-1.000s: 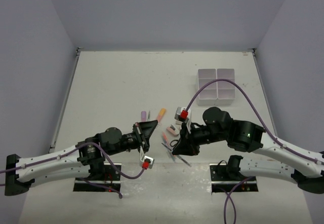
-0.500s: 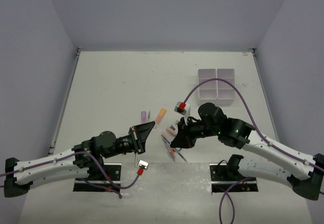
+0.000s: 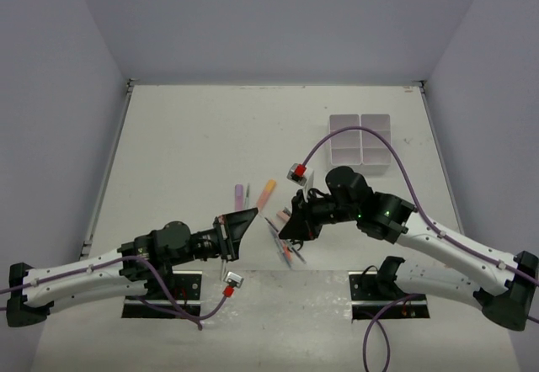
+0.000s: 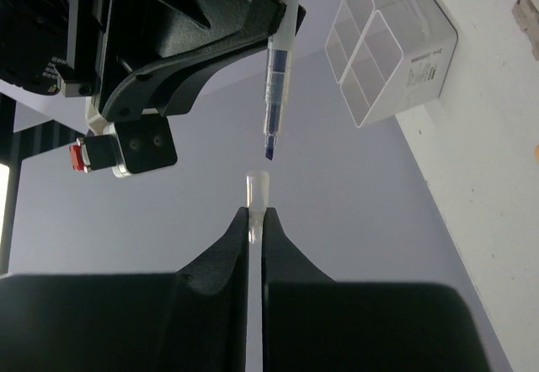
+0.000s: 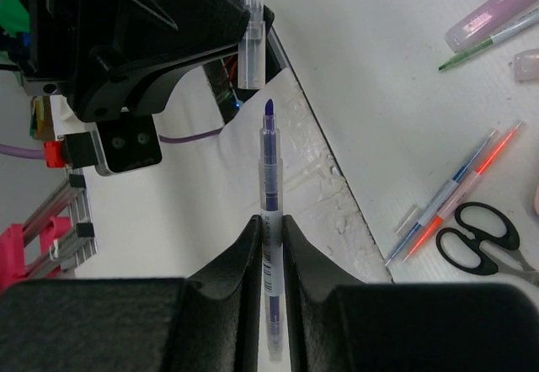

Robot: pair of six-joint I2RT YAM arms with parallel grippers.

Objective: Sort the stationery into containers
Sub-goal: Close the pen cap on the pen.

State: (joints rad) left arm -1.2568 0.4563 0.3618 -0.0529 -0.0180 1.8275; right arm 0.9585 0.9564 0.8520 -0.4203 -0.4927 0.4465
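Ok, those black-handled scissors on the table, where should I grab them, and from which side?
Grip the scissors at the narrow neck where the handle loops meet the blades, coming straight down from above. They lie flat, and the loops are wide and hollow. Two thin pens lie close beside the loops, so stay clear of that end.

light: bright, even | shadows: soft, faint | focus: sharp in wrist views, soft in top view
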